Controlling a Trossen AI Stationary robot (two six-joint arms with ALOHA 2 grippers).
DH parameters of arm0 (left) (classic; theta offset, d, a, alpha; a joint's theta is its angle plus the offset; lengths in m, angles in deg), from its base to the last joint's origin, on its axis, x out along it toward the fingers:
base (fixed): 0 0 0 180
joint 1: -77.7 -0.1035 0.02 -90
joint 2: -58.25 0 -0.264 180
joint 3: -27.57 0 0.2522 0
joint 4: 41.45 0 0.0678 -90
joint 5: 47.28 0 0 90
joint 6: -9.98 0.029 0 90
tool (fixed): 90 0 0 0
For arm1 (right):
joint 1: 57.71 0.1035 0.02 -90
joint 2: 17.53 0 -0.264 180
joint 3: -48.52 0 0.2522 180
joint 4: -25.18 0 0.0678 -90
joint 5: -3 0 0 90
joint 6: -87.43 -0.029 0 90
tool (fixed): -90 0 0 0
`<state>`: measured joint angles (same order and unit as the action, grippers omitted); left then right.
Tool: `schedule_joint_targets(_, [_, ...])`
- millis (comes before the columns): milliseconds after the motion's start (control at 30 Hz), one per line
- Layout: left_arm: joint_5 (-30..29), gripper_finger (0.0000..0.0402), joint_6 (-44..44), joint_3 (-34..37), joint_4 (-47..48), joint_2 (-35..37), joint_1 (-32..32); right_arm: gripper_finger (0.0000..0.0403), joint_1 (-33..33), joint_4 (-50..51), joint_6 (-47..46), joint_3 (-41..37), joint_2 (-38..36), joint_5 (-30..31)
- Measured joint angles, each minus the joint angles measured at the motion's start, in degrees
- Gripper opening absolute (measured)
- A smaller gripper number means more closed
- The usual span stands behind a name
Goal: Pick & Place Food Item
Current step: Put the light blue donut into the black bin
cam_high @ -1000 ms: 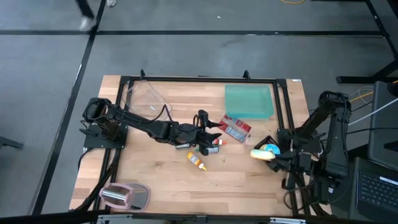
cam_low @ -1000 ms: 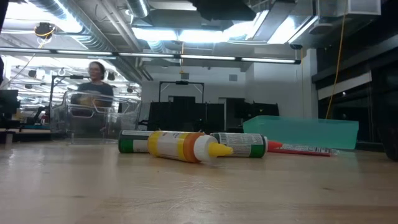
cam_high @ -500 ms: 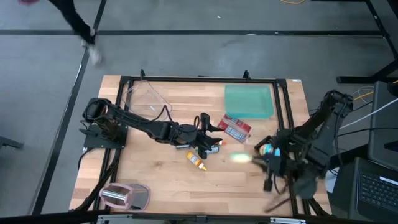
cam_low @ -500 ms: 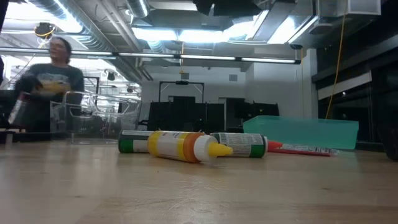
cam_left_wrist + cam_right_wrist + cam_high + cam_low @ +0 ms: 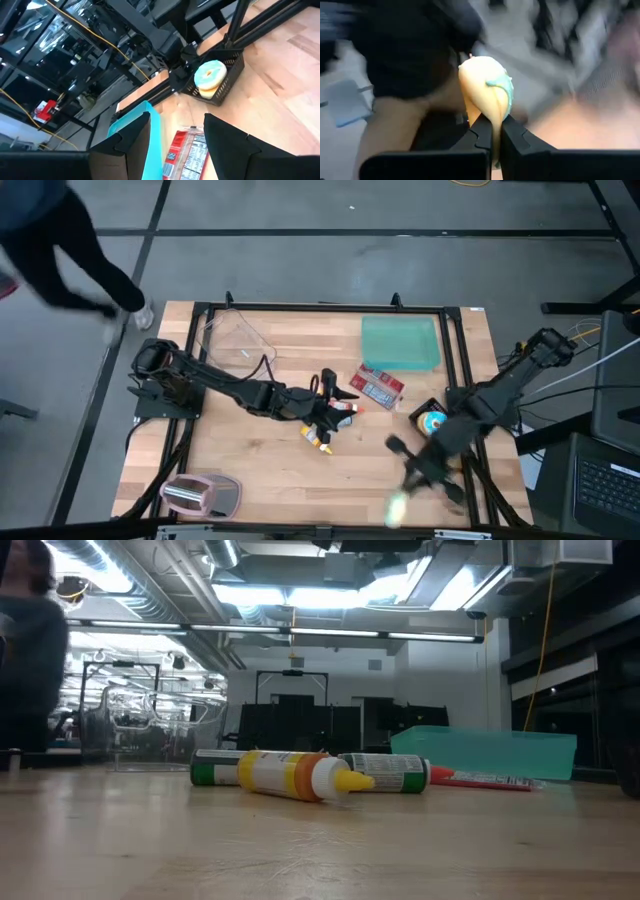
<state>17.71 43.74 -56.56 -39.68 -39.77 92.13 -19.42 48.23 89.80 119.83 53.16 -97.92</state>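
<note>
A pale yellow donut with teal icing sits in my shut right gripper. In the high view the donut is a blurred pale spot over the table's near edge, right of centre, beyond my right gripper. A black basket at the right holds another blue-iced donut. My left gripper hovers open at mid-table above the bottles, and in the left wrist view my left gripper holds nothing. My right gripper pinches the donut's edge between its two fingers. The donut stands on edge and sticks out past the fingertips. The fingers slant from the table's far right toward its near edge. The donut is lifted clear of the table.
A yellow bottle and green-labelled bottles lie at mid-table, with a red snack packet beside them. A teal tray and a clear container sit at the far side, a pink-grey appliance near left. A person passes beyond the far left corner.
My right gripper has swung from beside the black basket toward the table's near edge and leftward, turning as it went. It stays shut on the donut and carries it along, clear of the table. A person has walked past beyond the far left corner.
</note>
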Motion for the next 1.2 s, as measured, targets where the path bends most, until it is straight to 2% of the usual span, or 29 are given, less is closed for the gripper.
schedule_joint_targets(133, [-1.3, 0.0180, 0.0, 0.0, 0.9, 0.9, 0.2, 0.0006, -2.1, 11.5, -15.2, -0.8, 0.3, 4.8])
schedule_joint_targets(300, [-2.7, 0.0179, -0.6, 0.0, 1.8, 1.9, 0.2, 0.0007, -1.0, 30.6, -33.1, -0.8, 0.2, 15.1])
schedule_joint_targets(400, [-3.3, 0.0176, -1.5, 0.0, 2.2, 2.0, 0.2, 0.0008, -0.2, 37.7, -41.6, -0.8, 0.2, 20.0])
schedule_joint_targets(700, [-3.9, 0.0169, -1.7, 0.0, 3.2, 2.3, 0.5, 0.0009, 6.0, 50.3, -62.8, -0.7, 0.2, 22.9])
schedule_joint_targets(967, [-3.9, 0.0164, -1.7, 0.0, 3.2, 2.3, 0.5, 0.0010, 11.5, 68.7, -78.9, 3.8, 0.1, 24.5])
schedule_joint_targets(1100, [-3.9, 0.0165, -1.6, 0.0, 3.2, 2.3, 0.5, 0.0010, 12.5, 75.0, -85.8, 4.8, 0.1, 28.4])
schedule_joint_targets(1200, [-3.9, 0.0166, -1.7, 0.0, 3.2, 2.3, 0.5, 0.0010, 12.6, 77.8, -89.1, 4.5, 0.8, 28.5])
